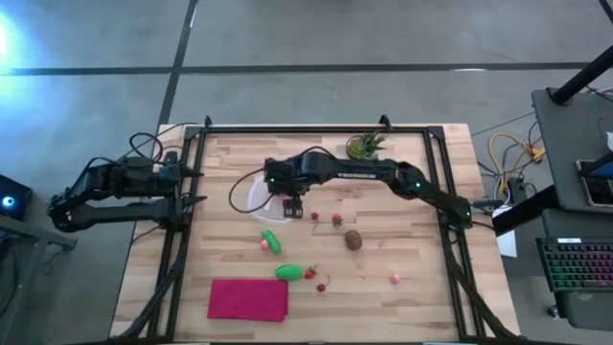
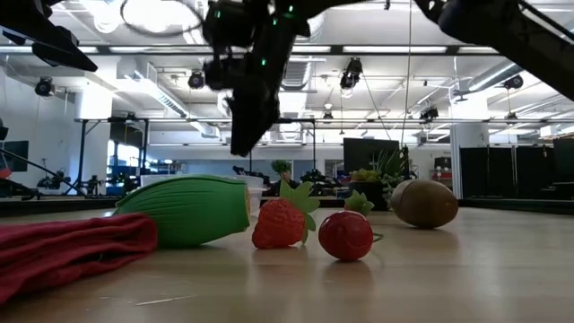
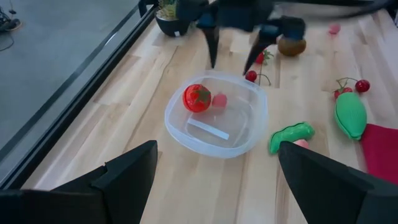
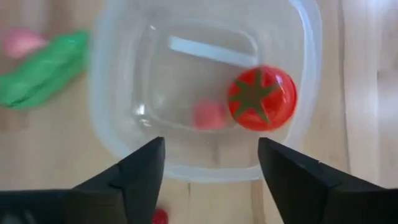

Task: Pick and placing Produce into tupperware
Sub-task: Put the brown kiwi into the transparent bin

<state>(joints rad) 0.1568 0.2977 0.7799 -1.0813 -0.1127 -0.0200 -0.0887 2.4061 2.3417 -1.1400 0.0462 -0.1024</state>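
The clear tupperware sits on the table's left-centre part. It holds a red tomato and a small pink piece. My right gripper hovers open just above the container's rim, touching nothing; the left wrist view shows it from across the container. Loose on the table lie a green pod, a green oblong piece beside a strawberry, a kiwi and small red berries. My left gripper waits open by the table's left edge.
A magenta cloth lies flat near the table's near edge. A spiky potted plant stands at the far edge. A pink berry and cherries lie toward the near right. A black frame rail borders the table's left side.
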